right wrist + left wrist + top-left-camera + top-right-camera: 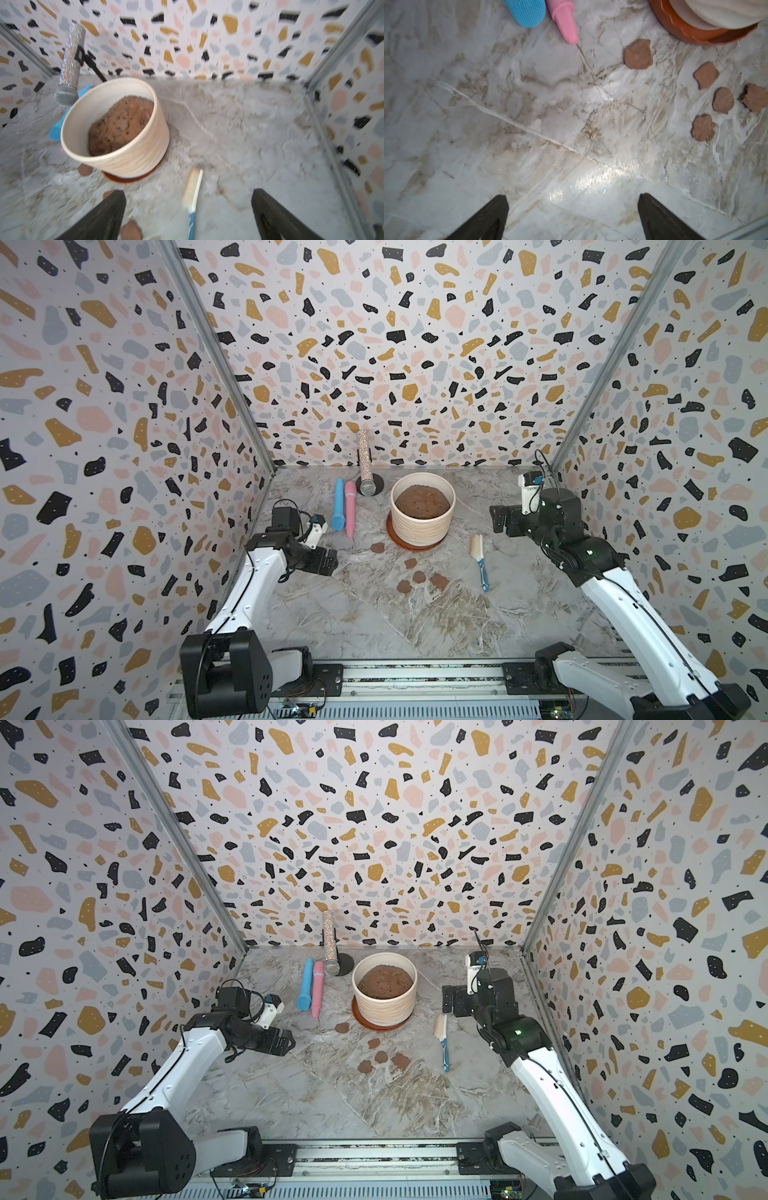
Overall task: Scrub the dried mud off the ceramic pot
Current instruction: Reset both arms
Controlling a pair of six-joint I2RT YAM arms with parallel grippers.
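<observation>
— Claws?
— My right gripper (188,192) gapes wide and empty near the scrub brush (193,182), which lies flat. My left gripper (572,195) gapes too, idle.
— Mud?
— The dried mud (419,576) lies in patches on the table (374,622) before the ceramic pot (422,526), whose walls look clean: scrubbing done, I judge.

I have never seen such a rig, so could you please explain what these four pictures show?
Two robot arms face a marble tabletop. Two pictures come from an overhead stereo camera, two from wrist cameras. On the tabletop: a ribbed ceramic pot of soil on a saucer, five dried mud patches, a blue-handled brush, a blue microphone, a pink microphone and a glitter microphone. The left gripper and right gripper are open, holding nothing.
</observation>
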